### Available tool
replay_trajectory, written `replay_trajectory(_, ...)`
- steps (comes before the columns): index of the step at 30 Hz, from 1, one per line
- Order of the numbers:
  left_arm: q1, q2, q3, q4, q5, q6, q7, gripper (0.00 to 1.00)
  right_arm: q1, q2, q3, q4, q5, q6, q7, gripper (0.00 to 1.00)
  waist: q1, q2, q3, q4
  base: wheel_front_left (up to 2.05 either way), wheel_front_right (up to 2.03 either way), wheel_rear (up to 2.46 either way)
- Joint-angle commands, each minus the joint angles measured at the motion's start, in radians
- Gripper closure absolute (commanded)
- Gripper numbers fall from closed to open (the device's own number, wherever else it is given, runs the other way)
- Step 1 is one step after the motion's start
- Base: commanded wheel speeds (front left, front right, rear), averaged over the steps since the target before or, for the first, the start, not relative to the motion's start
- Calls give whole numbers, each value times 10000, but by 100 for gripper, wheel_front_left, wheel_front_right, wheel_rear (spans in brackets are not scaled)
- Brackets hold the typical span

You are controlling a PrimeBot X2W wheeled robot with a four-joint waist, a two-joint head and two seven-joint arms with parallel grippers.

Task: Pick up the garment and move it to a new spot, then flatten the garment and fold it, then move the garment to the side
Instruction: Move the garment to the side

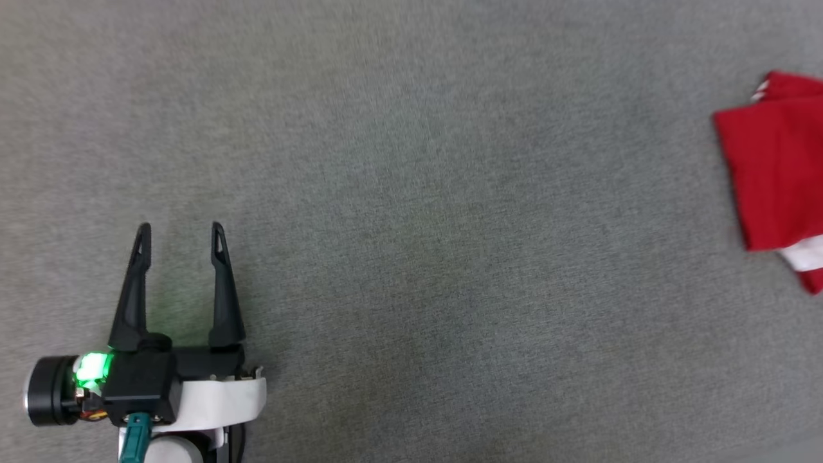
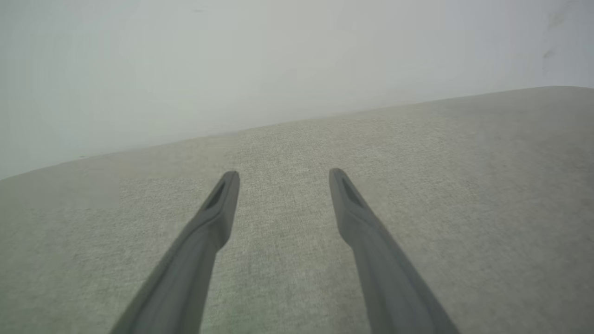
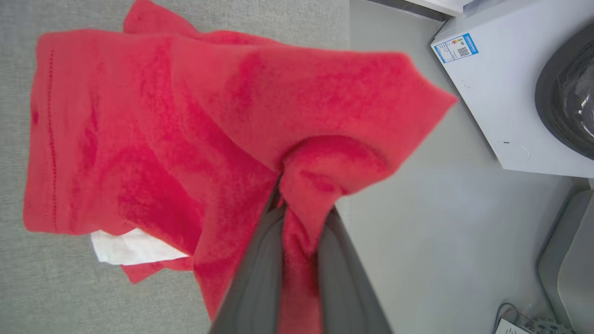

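Two arms, split roles. Status of the right gripper [image 3: 304, 218]: pressed together on a bunched red fold of the shirt [image 3: 162, 130], cloth squeezed between both fingers. Pinched at one corner only, likely to drag the stack rather than lift it whole. Rest of the shirt lying folded on the grey mat [image 1: 411, 193], at its right-hand edge, with the pinched corner raised past that edge above the floor [image 3: 417, 241]. Bit of white sleeve [image 3: 130, 248] poking out from under the red layers, on the side away from the grip. As for the left gripper [image 1: 180, 226]: spread wide, holding nothing, hovering low over bare mat toward the left, well apart from the shirt. Probably parked there to stay clear of the fold; no second hand needed for a sideways move. Reads as the last step, shifting to the side: already folded, already at the edge. Risk of peeling the top layer open with a single-corner pull, or of tipping the stack off the mat. Worth letting go only with the whole stack resting on the mat. White washing machine [image 3: 501, 93] across the floor, well apart, not in the way.
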Motion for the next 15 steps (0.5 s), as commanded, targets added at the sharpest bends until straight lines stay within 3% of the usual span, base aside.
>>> replay_trajectory(1, -206, 60, 20, -110, 57, 54, -20, 0, -209, -52, -198, 224, -187, -12, -117, 100, -1, 0, 512, -88, 0, 0, 0)
replay_trajectory(10, -583, 219, 135, -503, -17, 182, -20, 0, -517, 754, -990, 1523, -928, -12, -845, 100, -1, 0, 1175, -207, 0, 0, 0)
replay_trajectory(11, -608, 210, 118, -483, -29, 195, -20, 0, -571, 880, -1073, 1668, -1034, -12, -984, 95, -1, 0, 1147, -187, 0, 0, 0)
replay_trajectory(12, -603, 188, 101, -449, -43, 211, -20, 0, -591, 994, -1104, 1800, -1165, -12, -1077, 59, -1, 0, 1087, -162, 0, 0, 0)
replay_trajectory(13, -578, 157, 79, -421, -62, 233, -20, 0, -615, 1070, -1153, 1917, -1300, -12, -1191, 0, -1, 0, 996, -133, 0, 0, 0)
replay_trajectory(15, -541, 92, 19, -361, -107, 260, -20, 0, -657, 1180, -1280, 2119, -1639, -12, -1543, 0, -1, 0, 749, -39, 0, 0, 0)
